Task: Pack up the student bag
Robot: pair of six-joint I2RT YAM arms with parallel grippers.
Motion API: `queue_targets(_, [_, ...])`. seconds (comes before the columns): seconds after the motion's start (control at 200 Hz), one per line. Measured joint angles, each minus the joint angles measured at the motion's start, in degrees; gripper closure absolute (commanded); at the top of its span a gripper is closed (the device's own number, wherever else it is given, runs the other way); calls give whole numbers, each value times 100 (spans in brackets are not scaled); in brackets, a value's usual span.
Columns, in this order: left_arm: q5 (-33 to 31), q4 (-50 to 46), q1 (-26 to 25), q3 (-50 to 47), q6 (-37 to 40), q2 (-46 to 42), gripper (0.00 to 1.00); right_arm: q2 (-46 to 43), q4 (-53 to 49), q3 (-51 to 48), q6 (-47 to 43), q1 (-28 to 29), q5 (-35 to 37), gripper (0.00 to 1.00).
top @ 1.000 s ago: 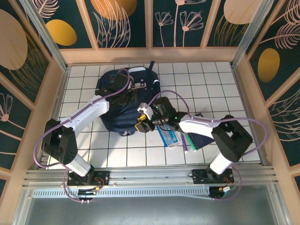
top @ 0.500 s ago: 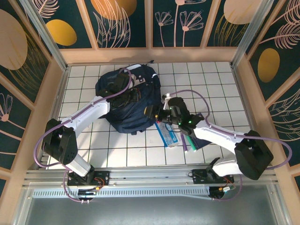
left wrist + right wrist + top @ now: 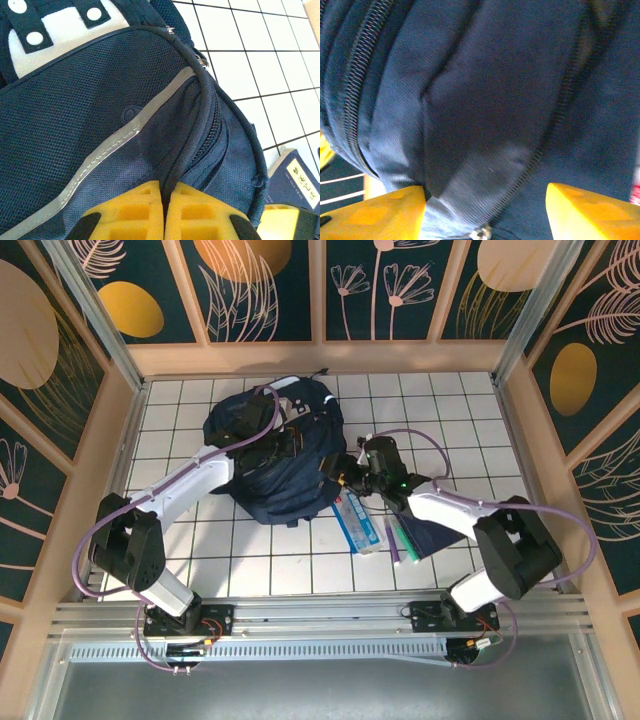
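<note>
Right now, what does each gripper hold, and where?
The left gripper is shut on the student bag, pinching a fabric fold beside a zipper. The right gripper, open against the bag, holds nothing.

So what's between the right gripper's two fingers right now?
Navy fabric of the student bag, crossed by a zip line, lies between the spread fingers of the right gripper, as the right wrist view shows.
</note>
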Motion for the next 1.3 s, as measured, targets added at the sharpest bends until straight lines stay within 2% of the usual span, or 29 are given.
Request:
queue_targets(0.085, [87, 118, 17, -87, -52, -26, 100, 212, 446, 15, 232, 2, -170, 38])
queue_targets(0.145, [140, 162, 26, -122, -61, -26, 100, 367, 741, 20, 391, 2, -286, 44])
queue_targets(0.285, [282, 205, 114, -127, -28, -26, 100, 557, 1283, 22, 776, 2, -483, 80])
queue_targets(0.395, [487, 289, 330, -116, 35, 0, 100, 557, 1604, 44, 962, 2, -546, 98])
queue_targets(0.435, [562, 289, 426, -68, 85, 48, 83, 557, 1672, 48, 986, 2, -551, 100])
queue_targets(0.505, [619, 249, 555, 120, 208, 199, 38, 597, 1738, 114, 1021, 11, -538, 100])
queue_targets(0.54, [619, 153, 608, 251, 249, 271, 25, 654, 1753, 177, 1027, 15, -509, 100])
queue_targets(0.575, [627, 48, 662, 378, 278, 308, 19, 713, 1755, 254, 1027, 20, -492, 100])
queue_targets(0.646, [616, -151, 754, 560, 232, 236, 22, 852, 1749, 413, 1058, 74, -439, 100])
queue_targets(0.736, [638, -407, 833, 511, 44, -212, 35, 997, 1661, 560, 1113, 179, -326, 100])
queue_targets(0.771, [684, -498, 835, 389, -70, -487, 37, 1045, 1622, 603, 1137, 223, -291, 100])
queue_targets(0.871, [1069, -573, 772, -435, -601, -1587, 42, 1176, 1504, 787, 1161, 317, -247, 100])
queue_targets(0.961, [1349, -610, 363, -1228, -1095, -2280, 42, 1259, 1390, 975, 1174, 365, -243, 100])
queue_targets(1.091, [1578, -616, -407, -1836, -1591, -2243, 44, 1272, 1331, 1064, 1196, 407, -162, 100])
queue_targets(1.301, [1427, -544, -463, -1971, -1808, -1921, 47, 1272, 1241, 1073, 1263, 518, -52, 100])
